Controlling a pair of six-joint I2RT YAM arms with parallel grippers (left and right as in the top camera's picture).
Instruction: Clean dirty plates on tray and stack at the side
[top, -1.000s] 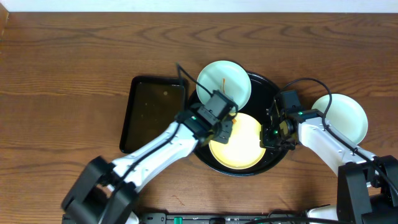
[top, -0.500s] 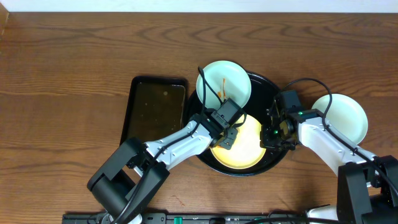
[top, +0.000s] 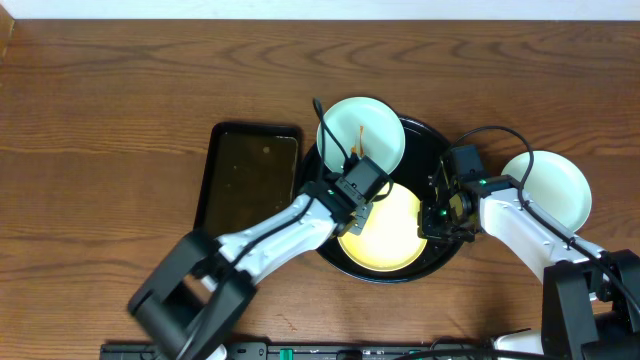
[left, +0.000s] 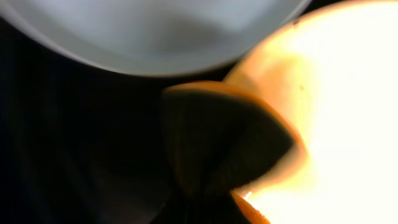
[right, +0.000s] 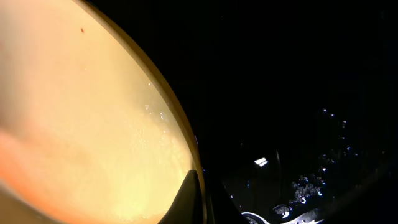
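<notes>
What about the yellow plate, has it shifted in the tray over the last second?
No. In the overhead view the yellow plate keeps its spot, lower edge against the near rim of the black tray, just below the smeared mint plate.

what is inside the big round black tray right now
A yellow plate lies in the tray, and a mint plate with an orange streak sits at its far rim. The left gripper and right gripper cover parts of the yellow plate.

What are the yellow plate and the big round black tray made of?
The yellow plate looks like smooth plastic or glazed ceramic, evenly coloured with a soft sheen. The round black tray seems glossy plastic or lacquer: bright glints show on it in the right wrist view.
</notes>
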